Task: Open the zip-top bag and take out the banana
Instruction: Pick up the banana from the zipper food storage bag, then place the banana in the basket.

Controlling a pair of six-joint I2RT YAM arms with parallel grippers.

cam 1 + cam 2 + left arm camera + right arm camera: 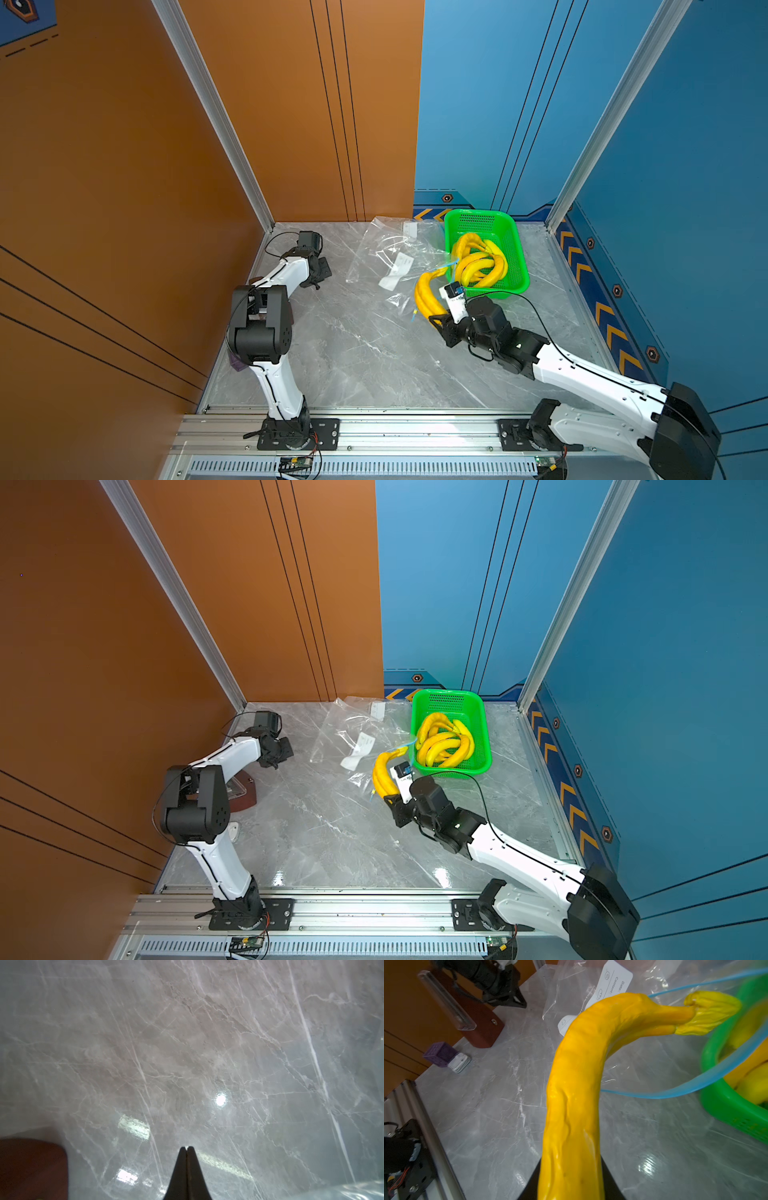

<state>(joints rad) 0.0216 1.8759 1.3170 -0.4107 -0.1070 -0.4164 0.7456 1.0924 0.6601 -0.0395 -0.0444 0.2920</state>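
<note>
Right pincer clamping the banana beside the basket

In both top views, the right gripper (434,318) is clamping the near end of the yellow banana (424,293), which is lying just off the green basket (473,218) at its eight o'clock, with the clear zip-top bag (386,249) spreading at the banana's eleven o'clock. The left gripper (286,750) is hanging at the table's (332,845) nine o'clock side. In the left wrist view, its fingertips (182,1153) are pressing together over the marble. In the right wrist view, the banana (577,1084) is sticking out from between the jaws, its stem end sitting between the bag's blue zip edges (695,1088).
</note>
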